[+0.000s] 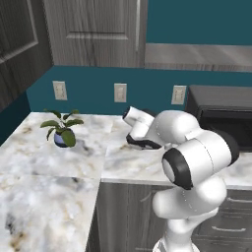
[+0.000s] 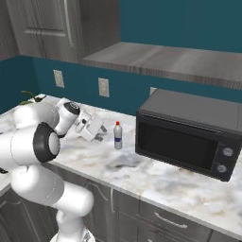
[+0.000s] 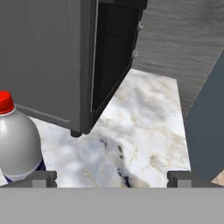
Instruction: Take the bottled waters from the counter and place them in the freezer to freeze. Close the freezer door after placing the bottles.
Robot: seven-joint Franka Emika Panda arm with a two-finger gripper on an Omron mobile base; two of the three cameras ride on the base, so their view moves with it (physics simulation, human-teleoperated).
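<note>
The counter is white marble with grey-brown veins over dark grey wood cabinets. The bottle has a red cap, a whitish-grey body and what looks like a bluish label. Black microwave, teal wall, cream outlets, green plant in a bluish pot.

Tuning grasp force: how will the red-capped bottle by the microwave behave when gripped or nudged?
The red-capped bottle stands upright, tall and narrow, so a high nudge probably tips it. Its round body would likely roll on the counter. The smooth plastic may slip or flex under a hard squeeze.
</note>
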